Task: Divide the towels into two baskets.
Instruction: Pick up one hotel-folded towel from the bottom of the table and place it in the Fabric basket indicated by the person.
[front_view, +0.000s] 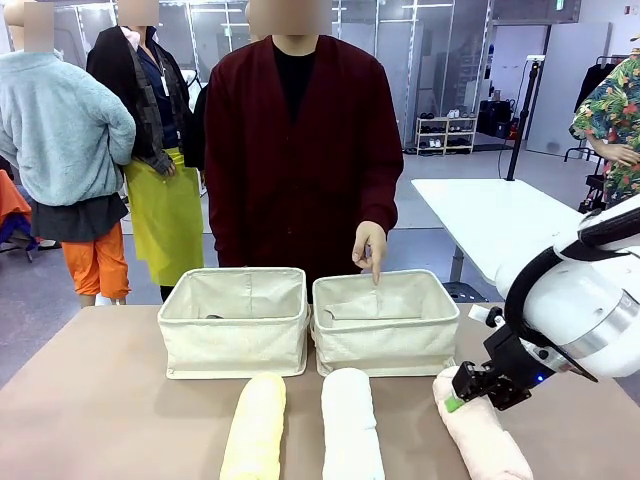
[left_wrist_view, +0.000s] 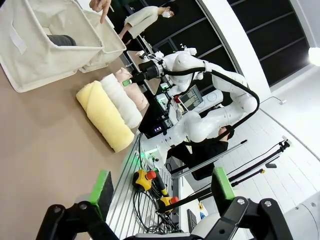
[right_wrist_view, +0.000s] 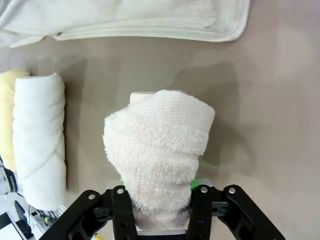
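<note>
Front view: brown tabletop, glass-walled room noted; pink towel clamped by right gripper; left gripper spread wide.

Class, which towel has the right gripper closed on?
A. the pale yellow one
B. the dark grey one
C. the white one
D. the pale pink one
D: the right gripper is clamped on one end of the pale pink towel; the white towel lies free beside it.

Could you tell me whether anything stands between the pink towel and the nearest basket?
Nothing visible lies on the table between the pink towel and that basket; the person's hand points down over its far rim.
</note>
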